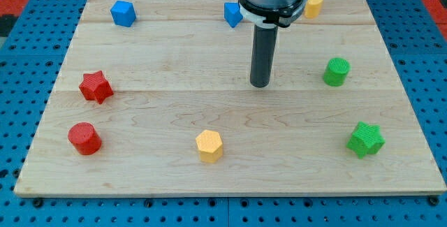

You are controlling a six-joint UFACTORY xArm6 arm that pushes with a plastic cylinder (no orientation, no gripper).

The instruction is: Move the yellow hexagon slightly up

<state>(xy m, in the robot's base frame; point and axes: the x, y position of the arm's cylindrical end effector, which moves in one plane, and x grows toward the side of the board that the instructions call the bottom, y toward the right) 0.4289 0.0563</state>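
Observation:
The yellow hexagon [209,145] lies on the wooden board [230,178] near the view's bottom, a little left of centre. My tip [260,84] rests on the board near its middle, above and to the right of the yellow hexagon, well apart from it. No block touches the tip.
A red star [96,86] and a red cylinder [84,138] lie at the left. A blue block [123,12] is at top left, another blue block [232,14] at top centre beside the arm. A yellow block [313,5] is at top right. A green cylinder [336,71] and a green star [366,140] lie at the right.

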